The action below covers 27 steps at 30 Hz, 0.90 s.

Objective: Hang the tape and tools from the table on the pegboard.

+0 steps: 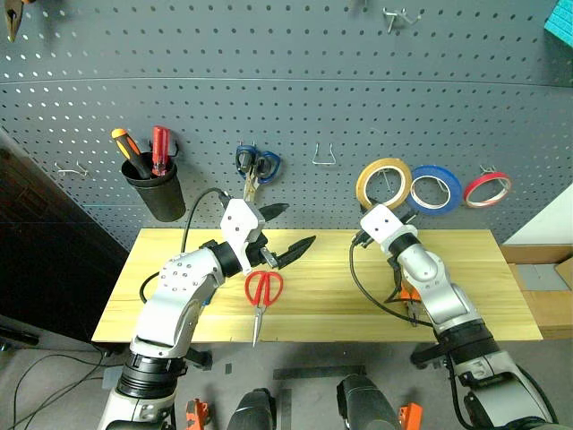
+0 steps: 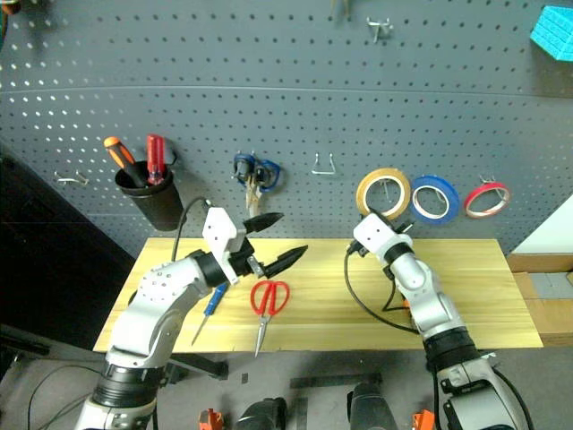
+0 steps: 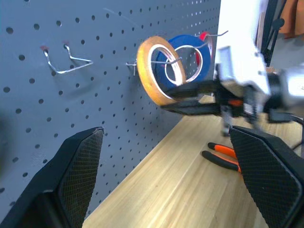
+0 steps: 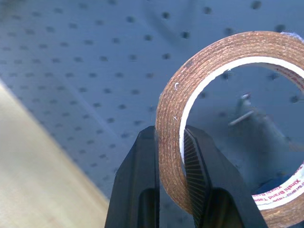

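Right tool pinching the tape at the pegboard; left tool spread wide over the worktop.

Pegboard [image 1: 295,81]: big dark grey panel w/ hole grid, behind the worktop [image 1: 466,269], light wood. Left tool [image 1: 291,230] hangs above the worktop, fingers wide apart, nothing between them. Right tool [image 4: 169,156] has both fingers pressed on the rim of the tape [image 1: 384,183], yellowish ring, held up against the pegboard w/ a metal hook [image 4: 242,116] seen through its hole; can't tell if it hangs on the hook. Just beside it on the board: blue tape [image 1: 435,188], then red tape [image 1: 486,189]. Black cup [image 1: 154,186] on the board holds red & orange screwdrivers. Blue scissors [image 1: 257,166] hang on the board. On the worktop: red scissors [image 1: 261,296] near the front edge, pliers [image 3: 223,156] w/ orange-black handles beside the right arm, blue screwdriver [image 2: 209,309] under the left arm.
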Each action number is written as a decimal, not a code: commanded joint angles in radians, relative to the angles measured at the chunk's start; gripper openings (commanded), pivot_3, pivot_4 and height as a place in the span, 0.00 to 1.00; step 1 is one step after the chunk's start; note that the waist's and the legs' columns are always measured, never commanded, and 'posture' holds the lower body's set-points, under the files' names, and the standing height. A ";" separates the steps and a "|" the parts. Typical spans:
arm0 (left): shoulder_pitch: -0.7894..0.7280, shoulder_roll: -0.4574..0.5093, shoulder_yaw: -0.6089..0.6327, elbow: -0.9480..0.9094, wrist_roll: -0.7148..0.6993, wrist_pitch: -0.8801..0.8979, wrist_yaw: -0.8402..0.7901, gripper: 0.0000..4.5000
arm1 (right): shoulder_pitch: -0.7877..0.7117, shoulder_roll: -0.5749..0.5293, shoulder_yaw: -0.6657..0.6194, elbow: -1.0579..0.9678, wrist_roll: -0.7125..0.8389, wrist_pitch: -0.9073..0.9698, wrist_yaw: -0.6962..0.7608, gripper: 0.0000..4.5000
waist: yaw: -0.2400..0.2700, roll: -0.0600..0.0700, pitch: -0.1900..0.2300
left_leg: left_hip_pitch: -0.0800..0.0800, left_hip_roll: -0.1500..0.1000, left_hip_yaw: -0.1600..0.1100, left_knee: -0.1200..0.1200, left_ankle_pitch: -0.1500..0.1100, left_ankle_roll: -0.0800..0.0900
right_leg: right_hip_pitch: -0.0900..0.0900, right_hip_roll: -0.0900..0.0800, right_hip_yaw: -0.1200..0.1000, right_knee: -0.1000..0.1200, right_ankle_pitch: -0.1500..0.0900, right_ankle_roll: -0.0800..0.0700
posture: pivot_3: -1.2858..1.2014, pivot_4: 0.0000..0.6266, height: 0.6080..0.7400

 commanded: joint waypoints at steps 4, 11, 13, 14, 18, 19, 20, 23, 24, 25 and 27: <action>-0.009 0.006 0.001 0.002 0.007 -0.031 0.010 1.00 | 0.072 -0.012 -0.029 -0.120 0.016 -0.006 0.009 0.62 | 0.002 0.000 0.000 | 0.000 0.000 0.000 0.000 0.000 0.000 | 0.000 0.000 0.000 0.000 0.000 0.000 | 0.45 0.24 1.00; 0.037 0.096 -0.036 0.037 0.070 -0.087 -0.060 1.00 | 0.334 0.086 -0.106 -0.477 0.080 0.420 0.033 0.99 | 0.005 0.001 0.000 | 0.000 0.000 -0.001 0.000 0.000 0.000 | 0.000 0.000 0.000 0.001 0.000 0.000 | 0.44 0.26 1.00; 0.049 0.126 -0.059 0.053 0.088 -0.114 -0.093 1.00 | 0.350 0.153 -0.141 -0.533 0.111 0.610 0.024 0.99 | 0.001 0.001 0.000 | 0.001 0.000 0.000 0.000 0.000 0.000 | 0.000 0.000 0.001 0.001 0.000 0.000 | 0.44 0.26 1.00; 0.051 0.136 -0.068 0.061 0.097 -0.125 -0.104 1.00 | 0.343 0.179 -0.155 -0.545 0.121 0.699 0.020 0.99 | 0.001 0.001 0.000 | 0.001 0.001 0.001 0.000 0.000 0.000 | 0.000 0.000 0.001 0.002 -0.001 0.001 | 0.44 0.26 1.00; 0.036 0.148 -0.097 0.093 0.120 -0.158 -0.129 1.00 | 0.264 0.257 -0.203 -0.497 0.148 1.030 0.009 0.99 | 0.002 0.001 0.000 | 0.003 0.001 0.001 0.001 0.002 0.002 | 0.000 0.001 0.000 0.003 0.000 0.001 | 0.44 0.26 1.00; 0.031 0.146 -0.102 0.097 0.122 -0.162 -0.134 1.00 | 0.245 0.260 -0.207 -0.466 0.157 1.055 0.011 0.99 | 0.002 0.001 0.000 | 0.003 0.001 0.001 0.001 0.002 0.002 | 0.000 0.001 0.000 0.003 0.000 0.001 | 0.44 0.26 1.00; 0.027 0.143 -0.105 0.101 0.123 -0.165 -0.138 1.00 | 0.225 0.257 -0.207 -0.433 0.156 1.062 0.004 0.99 | 0.002 0.001 0.000 | 0.003 0.002 0.000 0.001 0.002 0.002 | 0.000 0.001 0.000 0.003 0.000 0.001 | 0.44 0.26 1.00; 0.018 0.139 -0.114 0.108 0.128 -0.170 -0.142 1.00 | 0.169 0.241 -0.229 -0.334 0.154 1.058 -0.034 0.99 | 0.000 0.001 0.000 | 0.002 0.001 0.001 0.000 0.002 0.002 | 0.000 0.001 0.000 0.002 0.000 0.001 | 0.44 0.26 1.00; 0.016 0.139 -0.116 0.109 0.130 -0.171 -0.145 1.00 | 0.155 0.230 -0.233 -0.305 0.152 1.048 -0.043 0.99 | 0.000 0.001 0.000 | 0.002 0.001 0.001 0.000 0.002 0.002 | 0.000 0.001 0.000 0.002 0.000 0.001 | 0.44 0.26 1.00; 0.015 0.139 -0.118 0.110 0.132 -0.173 -0.148 1.00 | 0.143 0.218 -0.239 -0.277 0.153 1.040 -0.052 0.99 | 0.000 0.001 0.000 | 0.002 0.001 0.001 0.000 0.002 0.002 | 0.000 0.001 0.000 0.002 0.000 0.001 | 0.44 0.26 1.00; 0.017 0.140 -0.117 0.111 0.133 -0.175 -0.152 1.00 | 0.133 0.202 -0.242 -0.247 0.156 1.026 -0.068 0.99 | 0.001 0.001 0.000 | 0.001 0.001 0.001 -0.001 0.002 0.002 | 0.000 0.001 0.000 0.001 0.002 -0.003 | 0.45 0.26 1.00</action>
